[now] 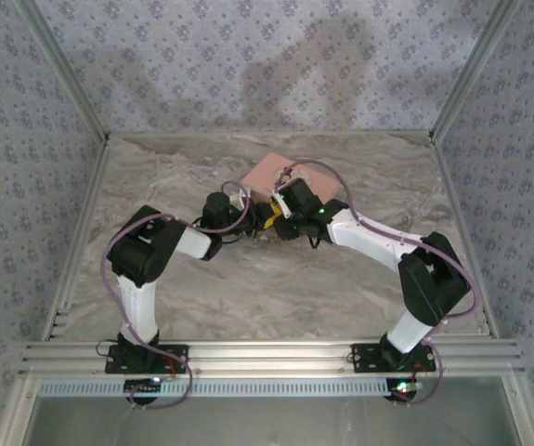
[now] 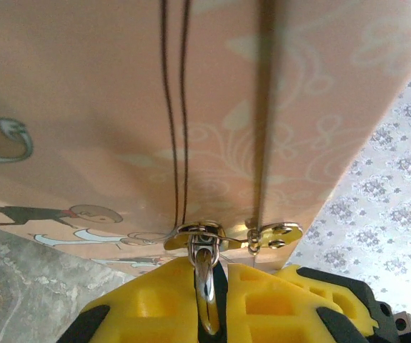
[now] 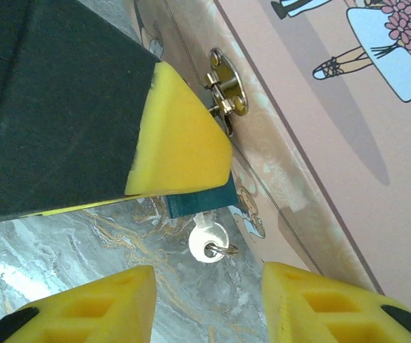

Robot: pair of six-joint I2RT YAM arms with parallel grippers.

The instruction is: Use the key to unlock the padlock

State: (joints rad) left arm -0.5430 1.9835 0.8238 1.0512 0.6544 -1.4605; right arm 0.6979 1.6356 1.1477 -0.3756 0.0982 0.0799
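The padlock (image 3: 201, 201) shows as a small teal body under a yellow fingertip (image 3: 180, 143) of the left gripper. Its silver shackle (image 2: 205, 282) is hooked through the gold hasp (image 2: 201, 234) of the pink tin (image 2: 191, 107), and my left gripper (image 2: 223, 275) is shut on it. The key (image 3: 209, 241) sticks out of the padlock's underside, its round silver head carrying a small ring. My right gripper (image 3: 209, 286) is open just short of the key head, one finger to each side, touching nothing. In the top view both grippers (image 1: 268, 218) meet at the tin's near edge.
The pink tin (image 1: 280, 172) lies on the marble table (image 1: 276, 288) toward the back centre. Patterned walls (image 1: 25, 186) close in the left, right and back sides. An aluminium rail (image 1: 267, 353) runs along the near edge.
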